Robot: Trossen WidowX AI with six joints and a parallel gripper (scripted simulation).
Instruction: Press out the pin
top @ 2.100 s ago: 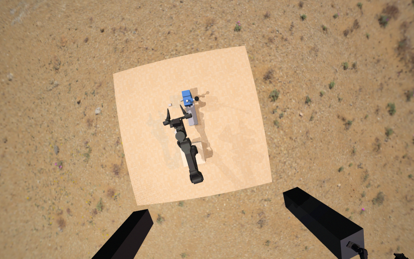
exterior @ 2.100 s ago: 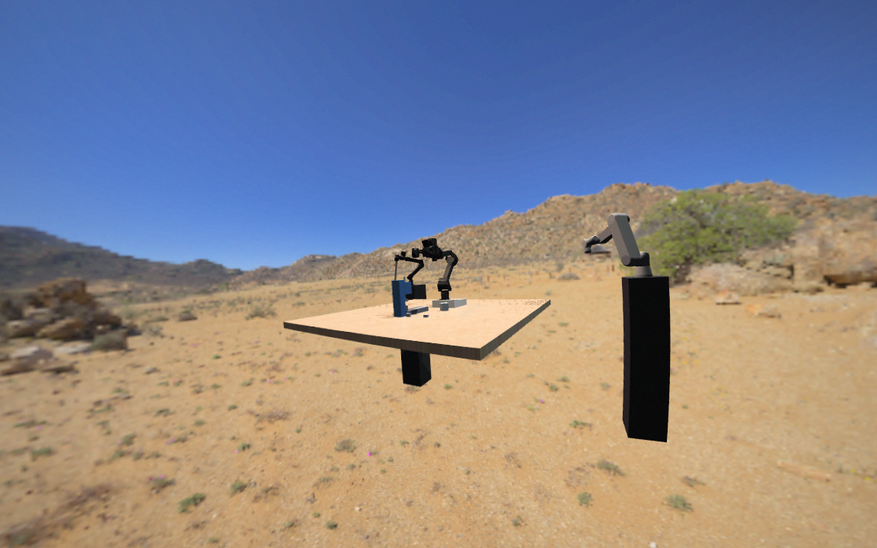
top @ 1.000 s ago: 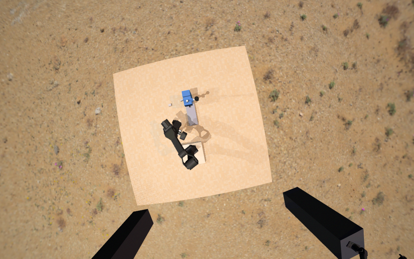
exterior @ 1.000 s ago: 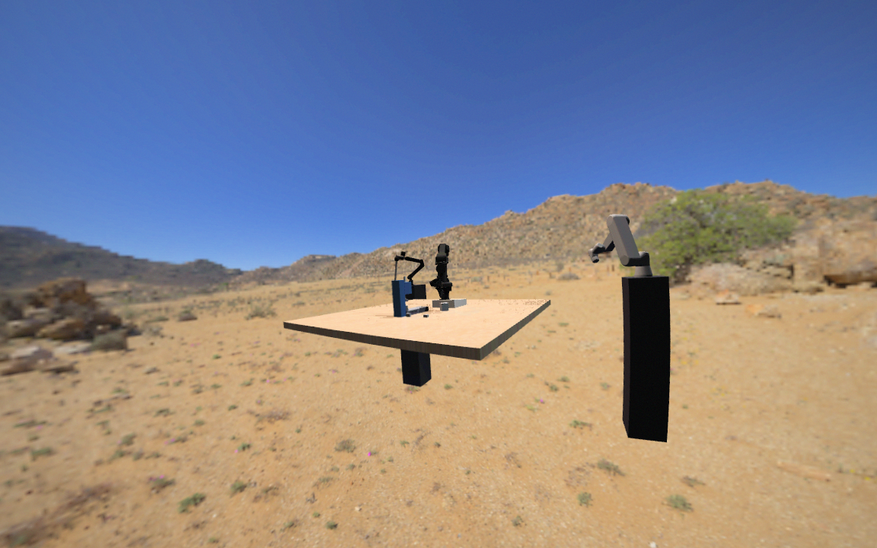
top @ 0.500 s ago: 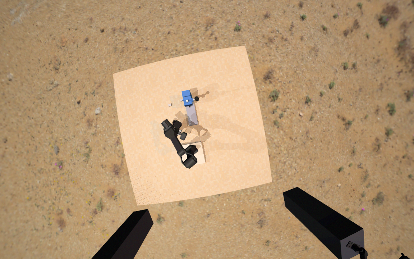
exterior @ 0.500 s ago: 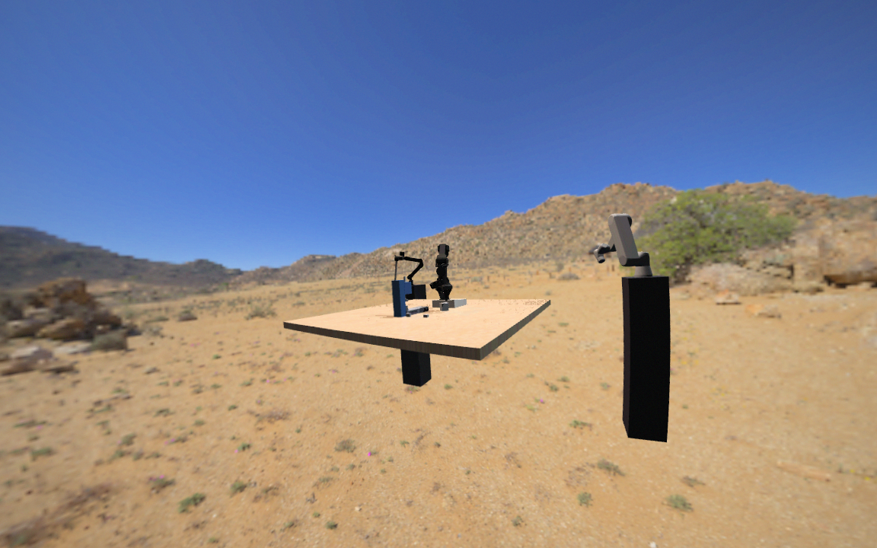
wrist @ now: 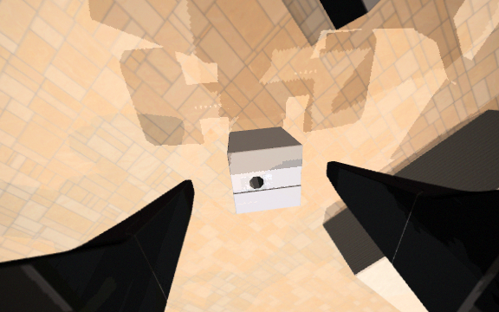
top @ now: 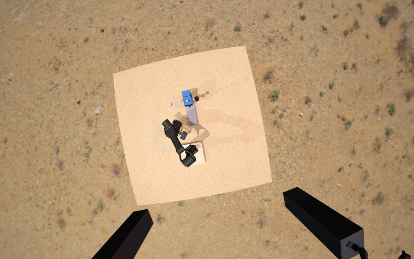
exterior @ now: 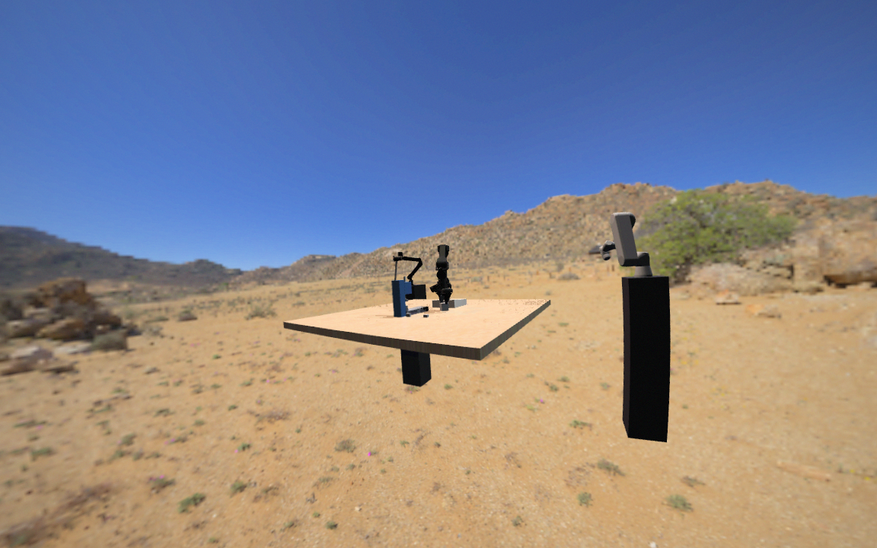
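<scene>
Hovering wide open, the end effector (top: pixel 182 130) (wrist: pixel 261 176) has the block (wrist: pixel 268 179) between its spread fingers, nothing gripped! The block sits on the desk (top: pixel 234 160) (exterior: pixel 496 333) (wrist: pixel 215 269), off the press (top: pixel 186 96) (exterior: pixel 399 298); a crooked descent could clip it, and a skewed grip could spoil pin alignment.

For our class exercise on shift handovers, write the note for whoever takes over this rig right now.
Gripper: open, nothing held, fingers either side of the block.
Silver-grey block with a dark round pin: on the table, off the bed.
Blue upright press: black-knobbed lever appears up; flat grey bed carries no block.
Cup: can't identify.
Done: no task step.
Left: place block, press pin out, raise lever, release.
</scene>
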